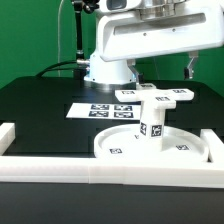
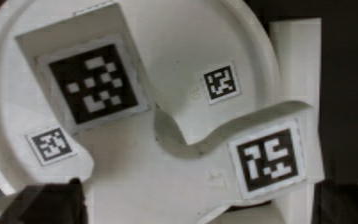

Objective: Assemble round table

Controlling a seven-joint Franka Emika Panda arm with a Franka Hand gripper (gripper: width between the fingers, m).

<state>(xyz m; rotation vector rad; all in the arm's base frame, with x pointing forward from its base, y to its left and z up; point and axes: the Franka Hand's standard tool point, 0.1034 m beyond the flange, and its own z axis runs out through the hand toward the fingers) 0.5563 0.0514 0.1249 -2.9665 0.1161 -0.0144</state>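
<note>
Most of the end effector [image 1: 163,72] shows in the exterior view: two thin dark fingers [image 1: 189,68] hang from the white wrist housing, spread well apart and empty, so it is released. Below them sits the large flat rimmed disc [image 1: 120,148], lying against the inner side of the white border rail [image 1: 50,168] that edges the near side of the black tabletop [image 1: 40,110]. From the middle of the disc rises the short cylindrical post [image 1: 152,122], upright, with a tag on its side. On top of the post rests the flat lobed cross-shaped piece [image 1: 152,96], level, its lobes reaching out over the disc. Behind the disc, toward the robot base, lies the marker board [image 1: 95,110], flat on the tabletop.

Seen from the wrist view, the cross-shaped piece [image 2: 149,120] fills most of the frame, close under the camera, with a big tag on one lobe and another on a neighbouring lobe. Beyond its curved edge, part of the disc [image 2: 291,60] shows lower down. Dark finger tips [image 2: 43,198] show at the frame's edge, apart and touching nothing.
</note>
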